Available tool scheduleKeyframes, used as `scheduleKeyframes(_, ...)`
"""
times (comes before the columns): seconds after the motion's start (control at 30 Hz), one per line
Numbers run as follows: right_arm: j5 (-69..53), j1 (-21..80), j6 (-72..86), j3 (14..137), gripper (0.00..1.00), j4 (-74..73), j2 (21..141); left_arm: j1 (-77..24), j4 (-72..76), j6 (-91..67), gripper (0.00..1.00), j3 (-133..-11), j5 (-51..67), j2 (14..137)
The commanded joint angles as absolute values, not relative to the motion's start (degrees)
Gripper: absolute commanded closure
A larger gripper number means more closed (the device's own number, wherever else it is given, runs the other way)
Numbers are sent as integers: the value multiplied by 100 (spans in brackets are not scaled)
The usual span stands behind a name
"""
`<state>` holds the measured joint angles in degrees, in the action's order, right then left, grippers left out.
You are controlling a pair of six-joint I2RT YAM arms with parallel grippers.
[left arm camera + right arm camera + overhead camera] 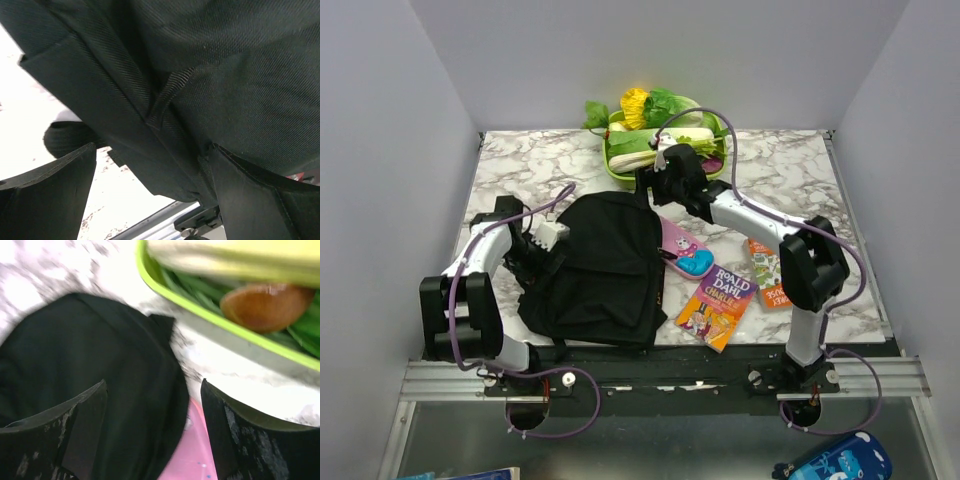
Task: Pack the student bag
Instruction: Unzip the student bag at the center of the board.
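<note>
Hovering with both claws spread wide at the big black fabric student bag (595, 265).

Bag's lying flat on the white-and-grey marbled table (520, 165), left of centre, its bottom end right at the table's near edge. Left gripper (152, 146) is in at the bag's left side, fingers well apart, with coarse black weave and a seam filling the view beyond them and nothing pinched. Right gripper (153, 382) reaches across to the bag's top right corner, jaws apart too, poised over the fabric edge, and the small pink pencil case (685, 250) peeks out just beside the bag. Lime-green tray (200, 311) of vegetables sits close behind that claw. Over on the right, a bright orange-and-yellow Roald Dahl paperback (718, 305) and a second, orange-edged book (770, 272) lie flat, clear of the bag.
</note>
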<state>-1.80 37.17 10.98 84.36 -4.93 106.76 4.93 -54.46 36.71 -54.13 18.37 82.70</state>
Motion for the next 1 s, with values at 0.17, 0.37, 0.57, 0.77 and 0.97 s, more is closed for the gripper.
scheduleKeyframes(0.17,-184,3656,888,8815,17,-1046,11636,545,-5511,4201,23,-5247,1652,8727)
scheduleKeyframes(0.37,-755,3648,1212,8413,72,-670,11331,545,-5458,4061,100,-5527,1670,8728)
scheduleKeyframes(0.57,-1308,3665,1476,7674,99,-290,10346,545,-6151,3859,100,-6888,1881,8710)
scheduleKeyframes(0.77,-1818,3902,1547,6707,99,-464,9071,554,-6688,3324,100,-9357,1785,9210)
scheduleKeyframes(0.97,-2171,4394,1407,6004,93,-878,8490,484,-6610,2875,100,-11029,1530,10317)
